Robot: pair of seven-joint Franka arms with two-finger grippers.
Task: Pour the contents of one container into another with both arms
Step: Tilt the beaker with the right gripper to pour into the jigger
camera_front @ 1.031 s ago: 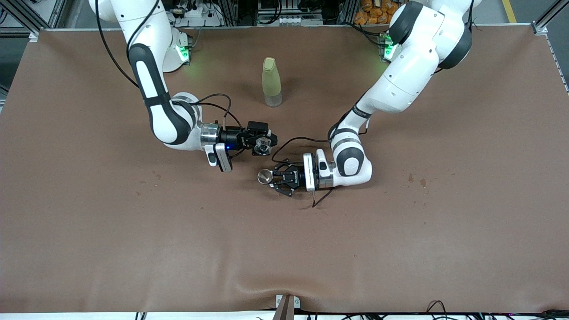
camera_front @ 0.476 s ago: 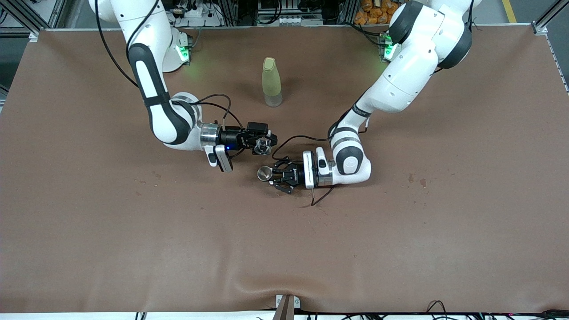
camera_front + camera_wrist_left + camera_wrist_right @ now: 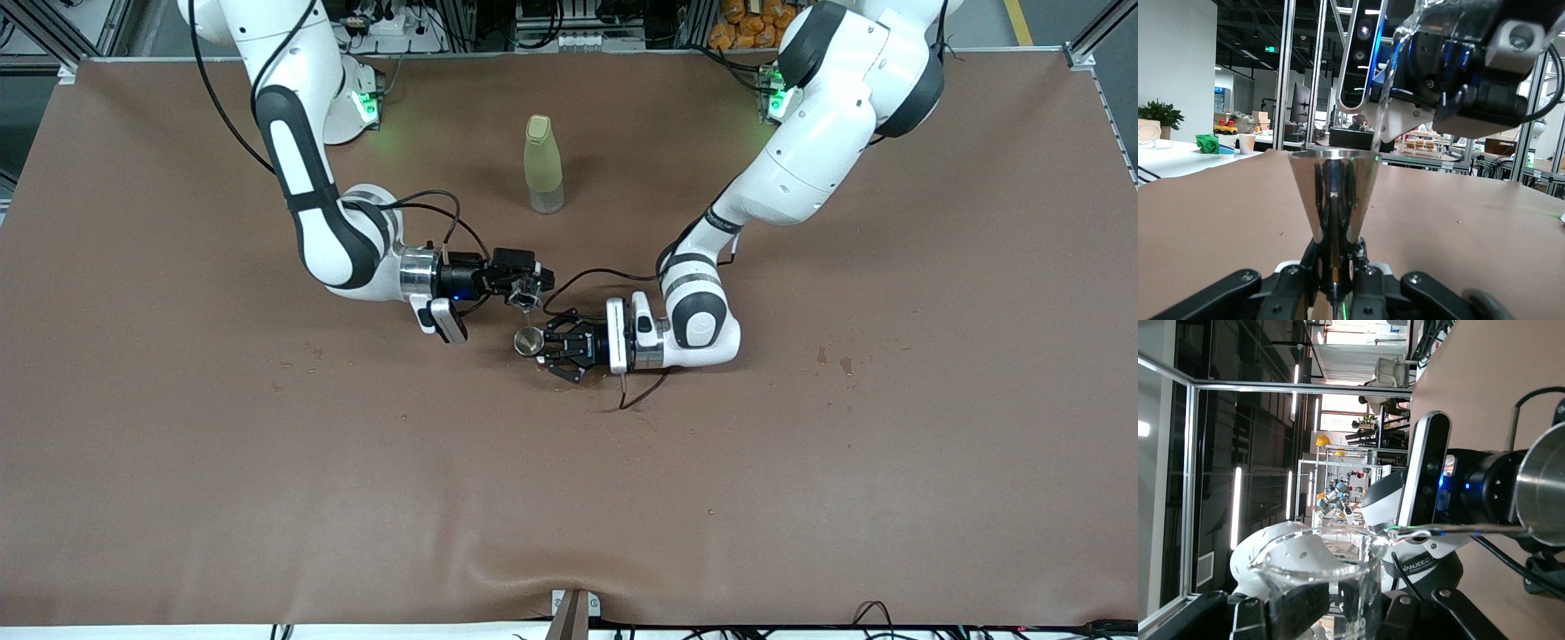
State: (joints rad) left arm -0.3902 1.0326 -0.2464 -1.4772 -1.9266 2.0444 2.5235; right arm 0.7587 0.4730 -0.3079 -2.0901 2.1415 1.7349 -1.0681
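Note:
My right gripper [image 3: 526, 286] is shut on a small clear glass beaker [image 3: 528, 290], tipped on its side above the table's middle. In the right wrist view the beaker [image 3: 1328, 567] sits between the black fingers [image 3: 1301, 603]. My left gripper [image 3: 539, 343] is shut on a small metal cone-shaped cup [image 3: 530, 340], held upright just under the beaker's lip. The left wrist view shows the cup [image 3: 1331, 190] rising from the left gripper [image 3: 1335, 270], with a thin clear stream [image 3: 1379, 123] falling from the beaker [image 3: 1418, 27] toward the cup's rim.
A tall yellow-green bottle [image 3: 543, 164] stands on the brown table cover [image 3: 569, 498], farther from the front camera than both grippers. A loose black cable [image 3: 636, 397] lies beside the left wrist. Small stains [image 3: 831, 358] mark the cover toward the left arm's end.
The left gripper has carried the metal cup closer, to just under the beaker. The right gripper has rolled the beaker further over, and a stream now runs from it.

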